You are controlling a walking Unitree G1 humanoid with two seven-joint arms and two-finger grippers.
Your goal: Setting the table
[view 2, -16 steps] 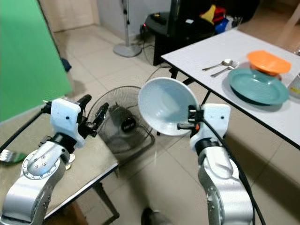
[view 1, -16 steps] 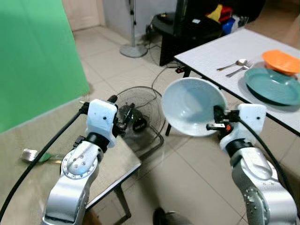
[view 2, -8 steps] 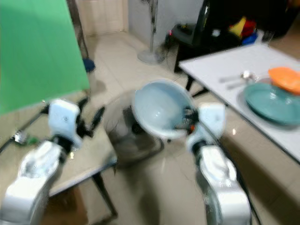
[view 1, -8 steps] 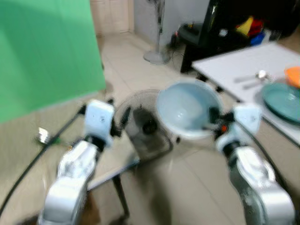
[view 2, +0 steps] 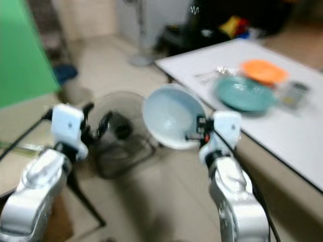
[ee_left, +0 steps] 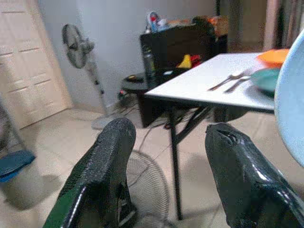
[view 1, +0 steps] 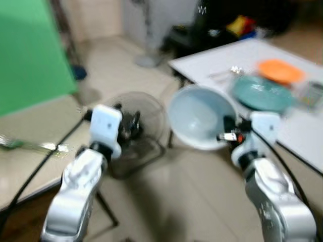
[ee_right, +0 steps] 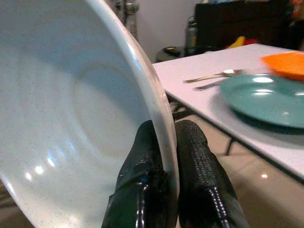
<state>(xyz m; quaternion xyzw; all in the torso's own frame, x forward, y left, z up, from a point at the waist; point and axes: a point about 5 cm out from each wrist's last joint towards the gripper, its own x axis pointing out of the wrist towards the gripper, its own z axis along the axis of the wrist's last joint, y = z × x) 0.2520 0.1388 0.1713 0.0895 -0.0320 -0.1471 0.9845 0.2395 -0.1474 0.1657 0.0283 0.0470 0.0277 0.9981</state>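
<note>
Pale blue bowl (view 1: pixel 201 122) sits mid-frame, tilted on edge, its rim pinched by the right hand (ee_right: pixel 164 156). Left of centre, the left hand (ee_left: pixel 166 156) hangs with fingers spread, holding nothing, above a floor fan (view 1: pixel 133 131). Farther off, upper right, the white table (view 1: pixel 227 58) carries a teal plate (view 1: pixel 260 92), an orange dish (view 1: pixel 279 70) and cutlery (ee_left: pixel 232 78).

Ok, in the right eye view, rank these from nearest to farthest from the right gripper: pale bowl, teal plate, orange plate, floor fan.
1. Pale bowl: its rim is pinched in the right gripper.
2. Floor fan: on the floor, left of the bowl; too close to call against the teal plate.
3. Teal plate: on the white table.
4. Orange plate: beyond the teal plate.
</note>
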